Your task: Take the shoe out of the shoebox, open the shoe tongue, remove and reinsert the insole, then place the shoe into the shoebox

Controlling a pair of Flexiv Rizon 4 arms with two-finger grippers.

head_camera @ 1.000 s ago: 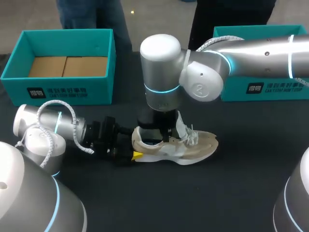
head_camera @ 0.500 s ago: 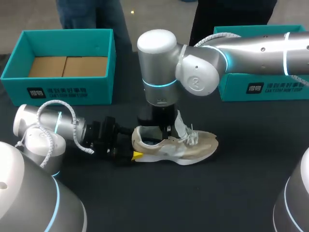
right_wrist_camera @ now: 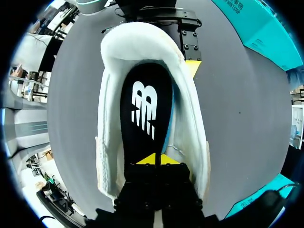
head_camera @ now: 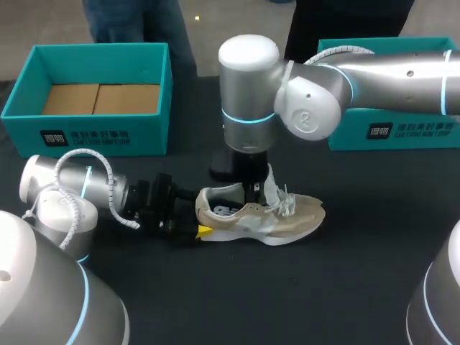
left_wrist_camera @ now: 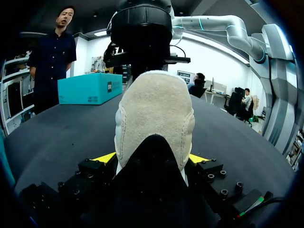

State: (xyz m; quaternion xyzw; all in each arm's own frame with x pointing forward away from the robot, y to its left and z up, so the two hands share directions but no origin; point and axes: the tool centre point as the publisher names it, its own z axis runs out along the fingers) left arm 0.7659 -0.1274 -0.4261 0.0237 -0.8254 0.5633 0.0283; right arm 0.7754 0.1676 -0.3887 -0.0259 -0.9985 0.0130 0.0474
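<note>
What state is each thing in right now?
shoe: upright on the table, out of the box.
tongue: standing up, open.
insole: inside the shoe.
left gripper: shut on the shoe's heel.
right gripper: shut on the insole.
left shoebox: open, no shoe inside.

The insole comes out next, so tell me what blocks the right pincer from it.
Nothing visible does. The right pincer sits in the opening of the shoe, directly over the bare insole. The left pincer holds the heel from outside, clear of that path.
</note>
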